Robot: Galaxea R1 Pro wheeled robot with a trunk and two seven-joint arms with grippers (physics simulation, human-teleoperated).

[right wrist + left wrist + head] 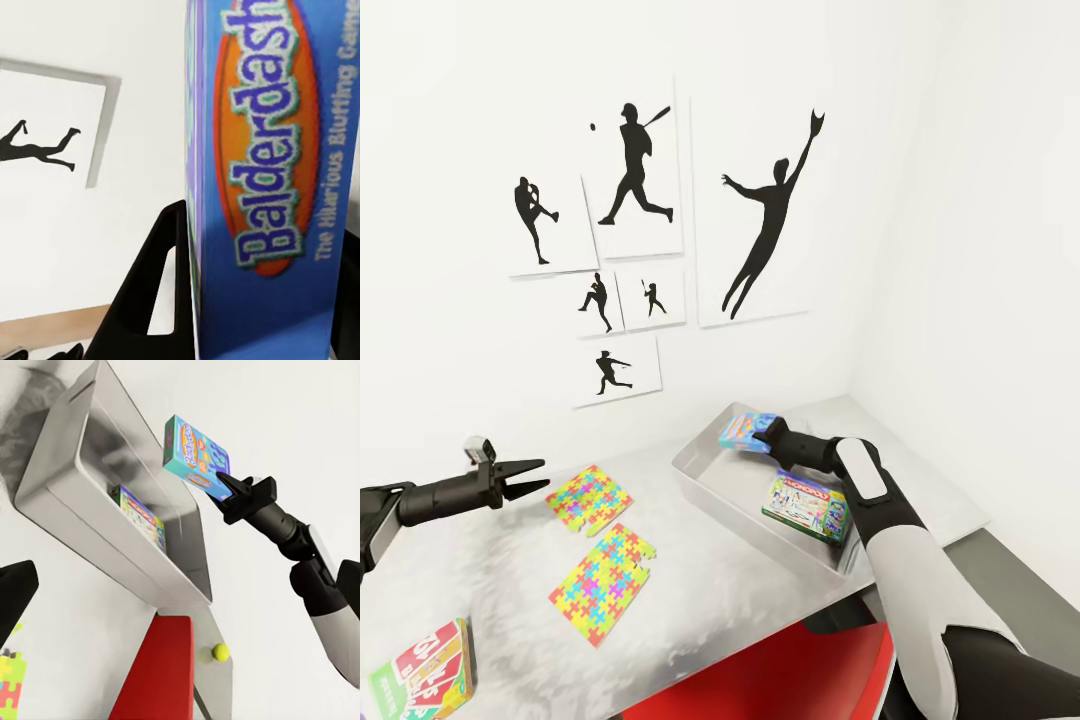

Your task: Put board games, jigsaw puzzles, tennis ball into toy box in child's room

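Right now, from the head view, my right gripper (768, 436) has the blue game (745, 431) clamped over the far end of the toy box (705, 478), where the green-and-white game (807, 503) already lies. My left gripper (532, 476) hangs parted and empty near two puzzles (589, 497) on the table (510, 590) (SKIP-BO (425, 672) sits at the near edge). Left wrist view: the game (196, 457) is above the rim, the ball (220, 651) beyond. Right wrist view: fingers (154, 289) grip it. Next, I judge, lower and release.
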